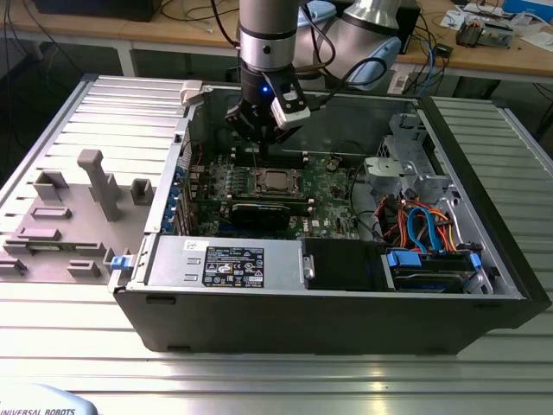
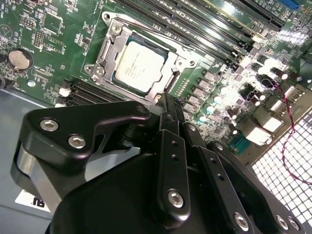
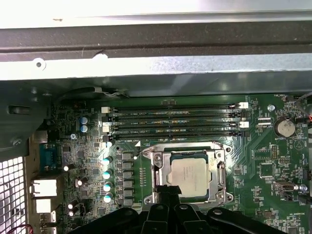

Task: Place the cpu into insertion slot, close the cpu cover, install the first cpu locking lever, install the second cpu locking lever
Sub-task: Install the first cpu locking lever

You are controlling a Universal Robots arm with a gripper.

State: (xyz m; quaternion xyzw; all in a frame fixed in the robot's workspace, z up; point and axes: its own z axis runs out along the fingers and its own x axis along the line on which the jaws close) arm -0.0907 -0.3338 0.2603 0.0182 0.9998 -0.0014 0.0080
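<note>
The cpu (image 3: 189, 173) (image 2: 139, 66) lies flat in the insertion slot (image 1: 275, 181), its dull silver top showing in both wrist views. The cpu cover (image 3: 158, 168) (image 2: 108, 51), a silver frame, lies down around the chip. A thin metal lever (image 3: 180, 144) runs along one side of the socket. My gripper (image 1: 259, 145) hangs just above the board beside the socket, behind it in the exterior view. Its black fingers (image 2: 171, 146) meet at the tips (image 3: 168, 191), shut with nothing between them, close to one corner of the socket frame.
Long memory slots (image 3: 173, 119) run beside the socket. A black card (image 1: 257, 213), a power supply (image 1: 226, 261) and a cable bundle (image 1: 415, 226) stand in the open case (image 1: 328, 328). A grey fixture plate (image 1: 78, 207) sits at the exterior view's left.
</note>
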